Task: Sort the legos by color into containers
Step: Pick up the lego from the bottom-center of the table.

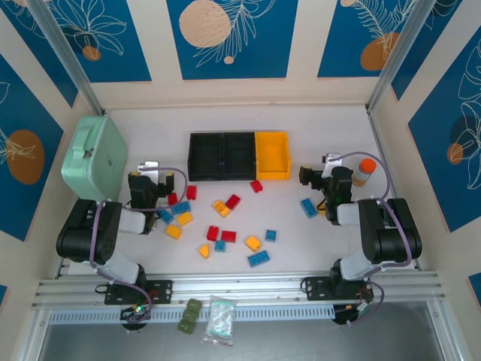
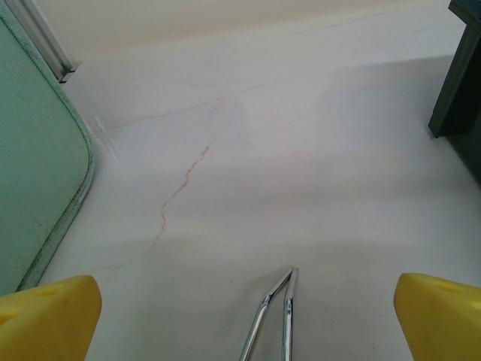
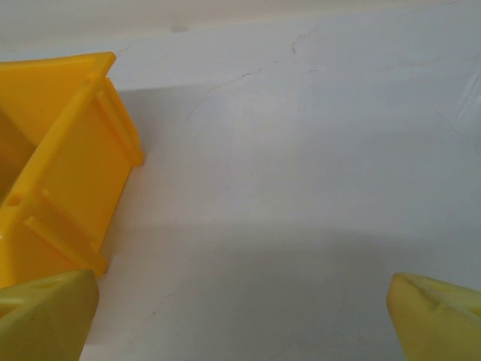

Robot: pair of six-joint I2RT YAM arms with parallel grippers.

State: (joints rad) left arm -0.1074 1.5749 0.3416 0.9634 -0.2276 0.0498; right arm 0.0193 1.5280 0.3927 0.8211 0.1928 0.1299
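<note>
Legos unsorted: all lie loose on the desk.
Containers at far centre appear empty; left pincer and right pincer both apart, holding nothing.

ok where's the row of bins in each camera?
Top: row of bins at centre back, black left, yellow right.
Left wrist: its black end at the right edge.
Right wrist: its yellow end at the left.
Shared landmark: green case, left of the row in top and left wrist.
</note>
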